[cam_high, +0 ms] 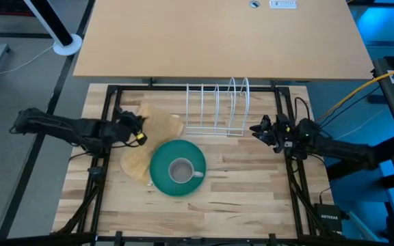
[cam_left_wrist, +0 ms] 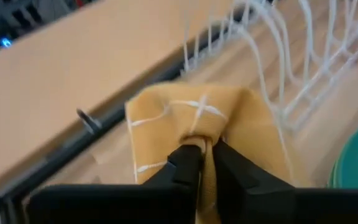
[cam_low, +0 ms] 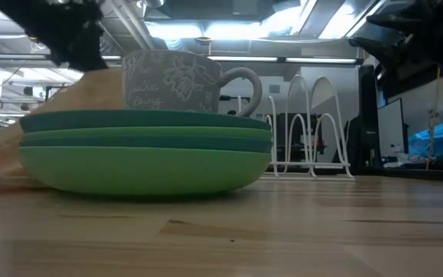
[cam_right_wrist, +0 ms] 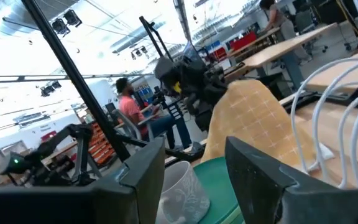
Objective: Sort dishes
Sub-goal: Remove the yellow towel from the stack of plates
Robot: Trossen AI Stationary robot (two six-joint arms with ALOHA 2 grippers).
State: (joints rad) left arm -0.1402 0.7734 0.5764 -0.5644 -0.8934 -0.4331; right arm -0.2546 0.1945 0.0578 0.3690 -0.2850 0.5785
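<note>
Left hand (cam_left_wrist: 201,163) pinches the yellow cloth (cam_left_wrist: 197,118) beside the stacked plates (cam_high: 176,167) and mug (cam_high: 181,170) mid-tabletop; best drag it well clear while right hand (cam_high: 264,130), fingers apart, waits by the rack (cam_high: 217,106).

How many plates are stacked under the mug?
4 show in the low view: dark teal and light green plates alternating, teal on top, under the grey mug. More may be hidden.

Mug (cam_high: 181,170): on top of the stacked plates (cam_high: 176,167).
Plates: mid-counter (cam_high: 252,191), in front of the rack (cam_high: 217,106).
Cloth (cam_high: 149,133): left of the plates, edge tucked beneath them.
Left claw (cam_high: 137,128): at the cloth's left side, pinching it.
Right claw (cam_high: 260,130): just right of the rack.
</note>
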